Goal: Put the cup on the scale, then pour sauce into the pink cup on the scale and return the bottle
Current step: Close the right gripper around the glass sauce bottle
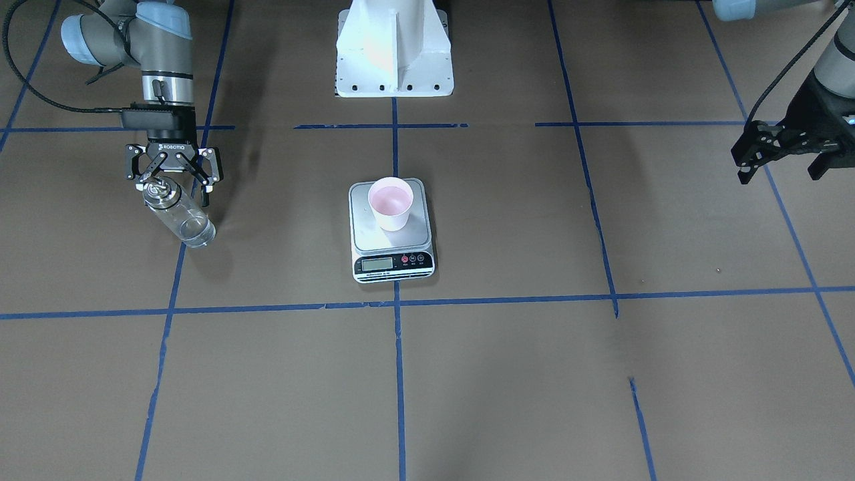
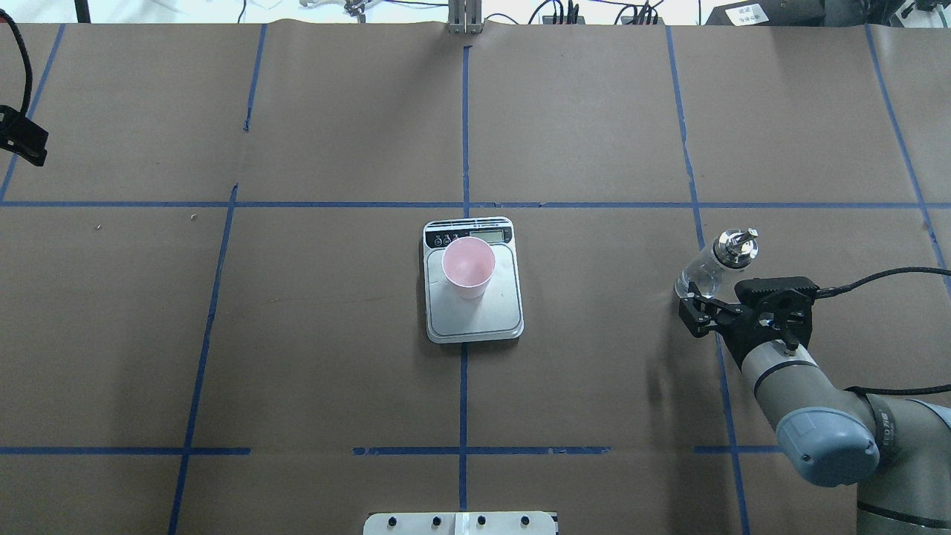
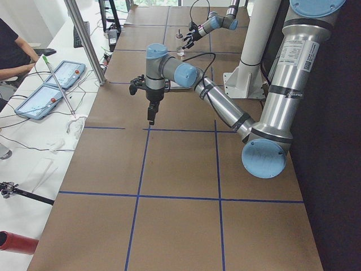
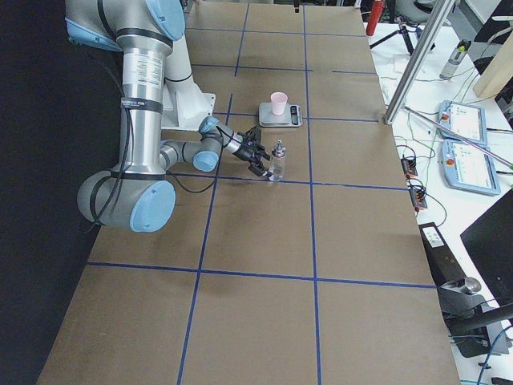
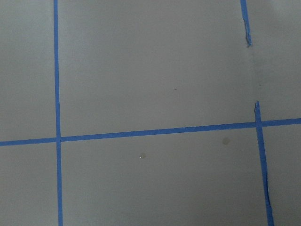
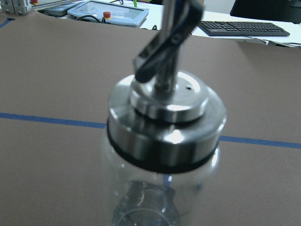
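Observation:
The pink cup [image 1: 391,204] stands upright on the silver platform of the scale [image 1: 374,235], toward its display end, at the table's centre. In the overhead view the cup [image 2: 468,266] sits on the scale [image 2: 483,319] too. The clear glass bottle [image 1: 180,217] with its silver cap stands on the table far to the robot's right. My right gripper [image 1: 175,187] is open, its fingers spread wide around the bottle's upper part. The cap [image 6: 164,136] fills the right wrist view. No sauce is visible through the glass. My left gripper [image 1: 781,172] hangs open and empty, far off to the other side.
The robot's white base [image 1: 394,53] stands behind the scale. Blue tape lines grid the brown table. Beyond the table's far edge lie tablets [image 4: 469,156] and cables, and a person's arm [image 3: 11,51] rests at a desk.

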Controlling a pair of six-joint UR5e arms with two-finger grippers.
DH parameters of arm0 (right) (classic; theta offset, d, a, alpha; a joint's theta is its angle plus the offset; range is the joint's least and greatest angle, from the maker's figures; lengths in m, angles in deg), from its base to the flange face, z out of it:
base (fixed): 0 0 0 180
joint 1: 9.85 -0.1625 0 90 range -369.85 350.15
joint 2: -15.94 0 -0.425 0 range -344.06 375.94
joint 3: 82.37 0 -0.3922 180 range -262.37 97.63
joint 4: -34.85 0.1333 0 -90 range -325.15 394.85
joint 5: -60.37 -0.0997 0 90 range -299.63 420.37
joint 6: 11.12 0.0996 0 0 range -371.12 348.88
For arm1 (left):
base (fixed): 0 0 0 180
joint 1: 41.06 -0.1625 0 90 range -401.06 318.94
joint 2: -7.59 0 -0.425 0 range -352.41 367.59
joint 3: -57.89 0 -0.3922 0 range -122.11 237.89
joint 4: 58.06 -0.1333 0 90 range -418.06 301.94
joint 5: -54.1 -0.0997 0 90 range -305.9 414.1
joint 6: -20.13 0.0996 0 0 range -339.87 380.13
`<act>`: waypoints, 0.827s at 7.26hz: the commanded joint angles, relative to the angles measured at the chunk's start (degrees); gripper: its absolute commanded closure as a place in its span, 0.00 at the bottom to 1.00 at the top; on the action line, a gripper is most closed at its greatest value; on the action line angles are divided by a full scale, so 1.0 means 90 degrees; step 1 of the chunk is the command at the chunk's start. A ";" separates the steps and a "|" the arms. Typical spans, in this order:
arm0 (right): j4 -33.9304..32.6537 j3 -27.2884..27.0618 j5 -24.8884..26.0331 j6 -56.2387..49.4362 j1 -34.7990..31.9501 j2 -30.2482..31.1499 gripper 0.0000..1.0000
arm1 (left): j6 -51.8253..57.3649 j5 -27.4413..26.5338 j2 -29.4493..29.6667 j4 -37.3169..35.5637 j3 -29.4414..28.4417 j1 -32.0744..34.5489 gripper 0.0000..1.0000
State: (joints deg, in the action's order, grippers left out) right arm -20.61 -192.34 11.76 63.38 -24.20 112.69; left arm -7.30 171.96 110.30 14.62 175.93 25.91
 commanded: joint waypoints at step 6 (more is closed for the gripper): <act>0.0000 0.0197 -0.0010 -0.0153 -0.0164 -0.0301 0.00 | -0.0019 0.0010 0.0033 -0.0009 0.0029 0.0039 0.00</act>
State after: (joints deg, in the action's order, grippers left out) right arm -20.61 -190.69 11.68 62.09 -25.47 110.14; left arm -7.47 172.02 110.56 14.61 176.11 26.19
